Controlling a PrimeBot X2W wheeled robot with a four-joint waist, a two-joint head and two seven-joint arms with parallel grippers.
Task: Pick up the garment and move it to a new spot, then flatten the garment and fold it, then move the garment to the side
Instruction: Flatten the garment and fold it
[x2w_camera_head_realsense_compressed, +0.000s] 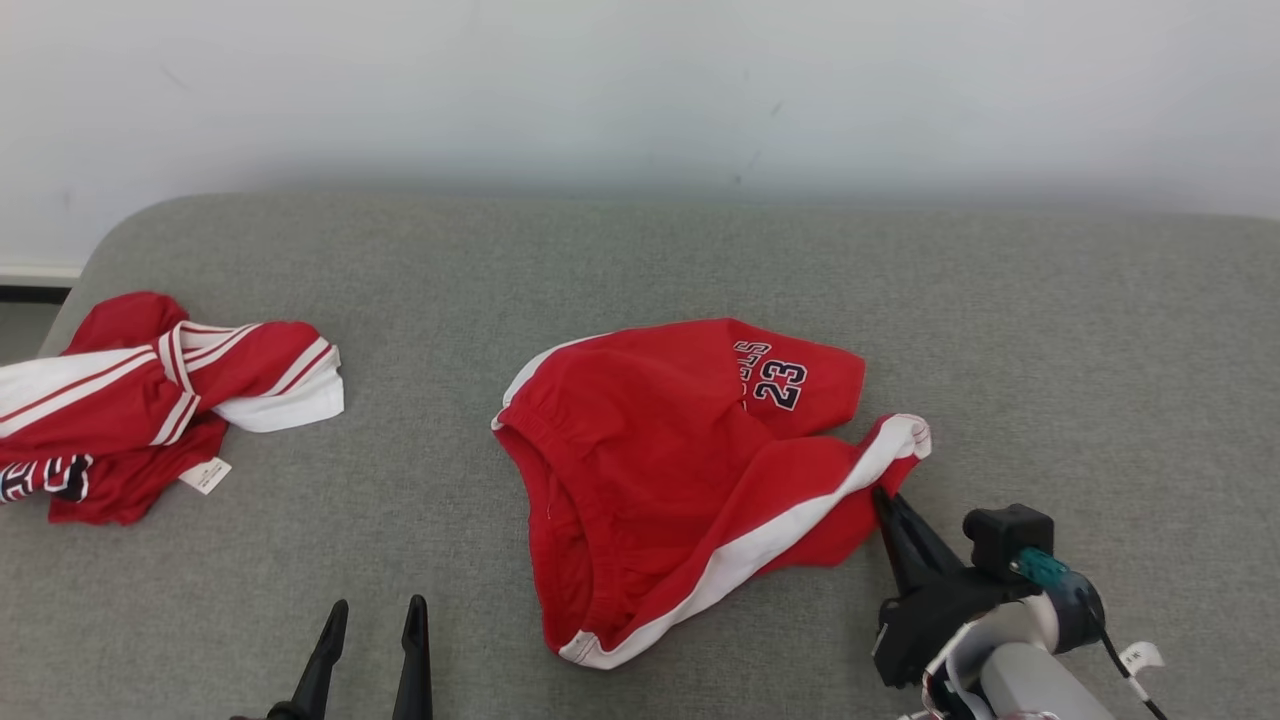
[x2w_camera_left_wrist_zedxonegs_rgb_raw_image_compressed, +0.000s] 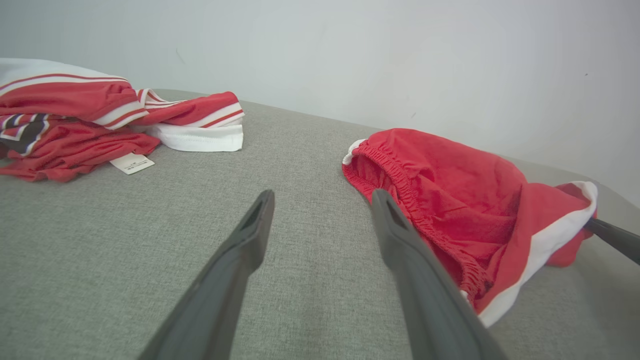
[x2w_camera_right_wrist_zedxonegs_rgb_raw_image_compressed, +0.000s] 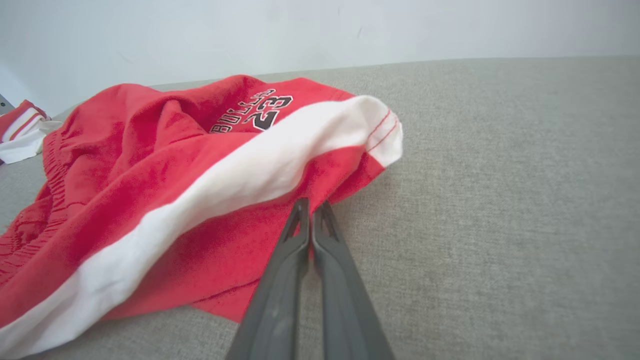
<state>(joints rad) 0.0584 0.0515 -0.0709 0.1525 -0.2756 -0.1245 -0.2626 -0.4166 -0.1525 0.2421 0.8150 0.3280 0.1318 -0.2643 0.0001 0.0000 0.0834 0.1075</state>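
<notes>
Head view: 1 pair of red shorts (x2w_camera_head_realsense_compressed: 660, 470), white-striped and numbered 23, is laid crumpled at the middle of the grey cushion (x2w_camera_head_realsense_compressed: 700, 260). 1 red jersey (x2w_camera_head_realsense_compressed: 120, 400) is heaped well apart at the left.

Left wrist view: the left gripper (x2w_camera_left_wrist_zedxonegs_rgb_raw_image_compressed: 322, 194) is held spread and empty, just beside the waistband.

Right wrist view: the right gripper (x2w_camera_right_wrist_zedxonegs_rgb_raw_image_compressed: 310, 204) is clamped together against the hem. Whether cloth is pinched cannot be told.

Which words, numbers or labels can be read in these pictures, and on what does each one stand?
"BULLS": on the red shorts with a white side stripe.
"23": on the same shorts, next to that word.
Dark letters on the crumpled red and white jersey: folded, unreadable.
Its small white tag: too small to read.
</notes>
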